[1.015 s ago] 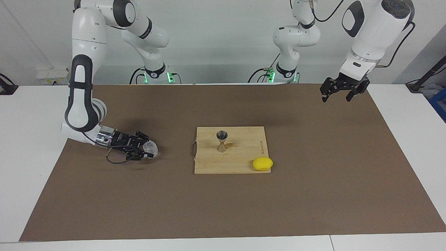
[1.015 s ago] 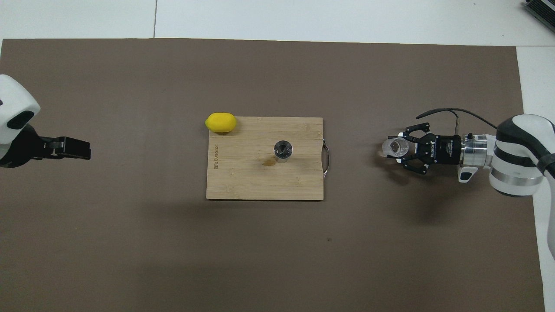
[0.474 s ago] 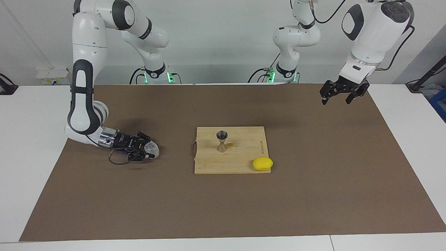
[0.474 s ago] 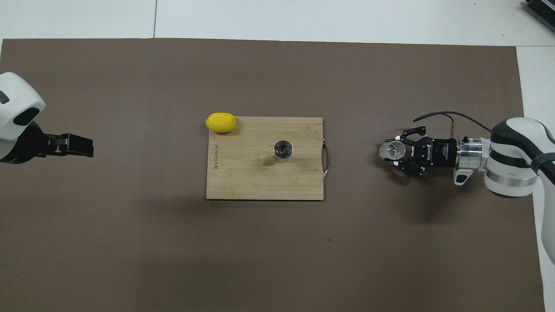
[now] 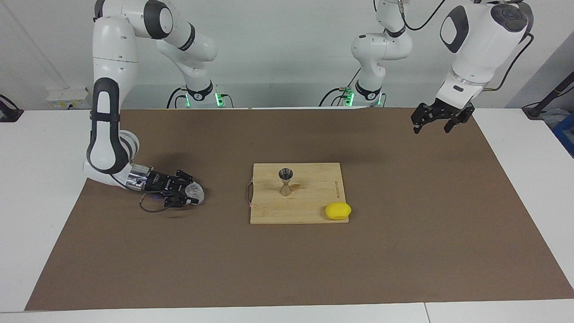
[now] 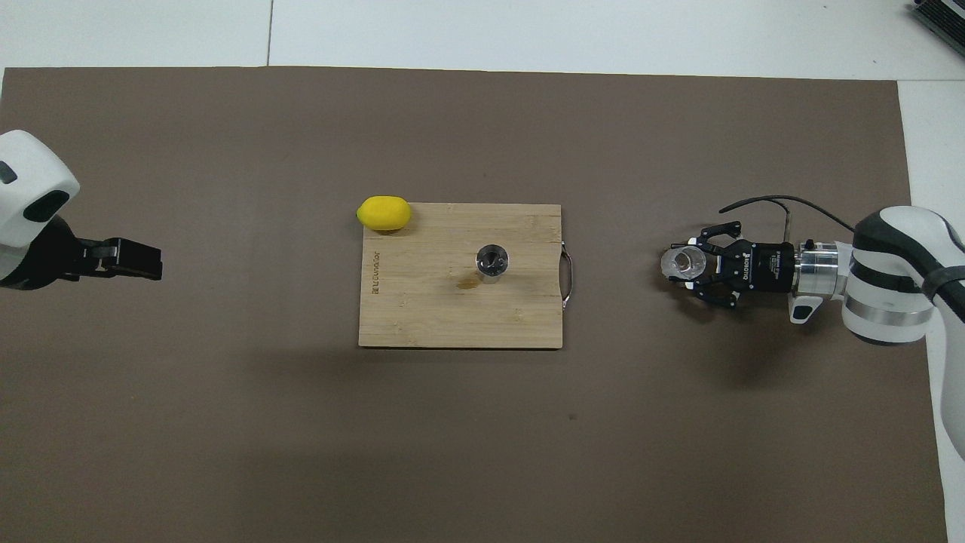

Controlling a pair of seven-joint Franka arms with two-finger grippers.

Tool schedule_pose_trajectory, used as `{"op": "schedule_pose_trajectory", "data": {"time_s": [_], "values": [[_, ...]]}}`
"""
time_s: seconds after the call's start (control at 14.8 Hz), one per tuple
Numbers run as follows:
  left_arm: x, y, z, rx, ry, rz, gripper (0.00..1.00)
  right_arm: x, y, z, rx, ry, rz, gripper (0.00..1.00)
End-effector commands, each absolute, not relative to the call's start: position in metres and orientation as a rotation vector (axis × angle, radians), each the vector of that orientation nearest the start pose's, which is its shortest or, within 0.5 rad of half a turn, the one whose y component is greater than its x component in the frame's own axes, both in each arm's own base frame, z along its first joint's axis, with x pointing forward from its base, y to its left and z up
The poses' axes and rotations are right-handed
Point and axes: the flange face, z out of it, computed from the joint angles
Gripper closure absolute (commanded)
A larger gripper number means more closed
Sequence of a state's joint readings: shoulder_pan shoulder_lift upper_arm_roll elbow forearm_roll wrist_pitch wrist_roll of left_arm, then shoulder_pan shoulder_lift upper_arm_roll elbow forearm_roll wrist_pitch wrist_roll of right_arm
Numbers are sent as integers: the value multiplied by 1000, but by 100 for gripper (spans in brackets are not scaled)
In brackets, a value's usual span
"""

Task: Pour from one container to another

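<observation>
Glass [image 5: 195, 192], small, stiff, slick and breakable, thick-based so bottom-heavy, at middle left of the facing frame low over the desk [image 5: 403, 224], gripped round its side by the closed right pincer [image 5: 190, 195]; left pincer [image 5: 434, 125] open, empty, waiting, upper right.

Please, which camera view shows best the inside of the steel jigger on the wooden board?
The overhead view: it looks steeply down into the jigger's open top cup, so the rim and inner wall are seen. The facing view shows the jigger from the side, standing upright on the cutting board, with its hourglass shape clear but only a slanted glimpse into the cup.
</observation>
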State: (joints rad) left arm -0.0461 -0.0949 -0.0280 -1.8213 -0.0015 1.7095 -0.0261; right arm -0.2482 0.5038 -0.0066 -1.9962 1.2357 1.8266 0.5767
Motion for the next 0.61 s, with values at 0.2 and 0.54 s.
{"op": "schedule_pose_trajectory", "data": {"time_s": [0.2,0.54], "values": [[509,-33,594,-3124,43,131,0,565,-70,197,-1462,1456,835,100],[505,-28,615,-3128,33,74,0,563,-70,194,-1521,1430,832,87]]}}
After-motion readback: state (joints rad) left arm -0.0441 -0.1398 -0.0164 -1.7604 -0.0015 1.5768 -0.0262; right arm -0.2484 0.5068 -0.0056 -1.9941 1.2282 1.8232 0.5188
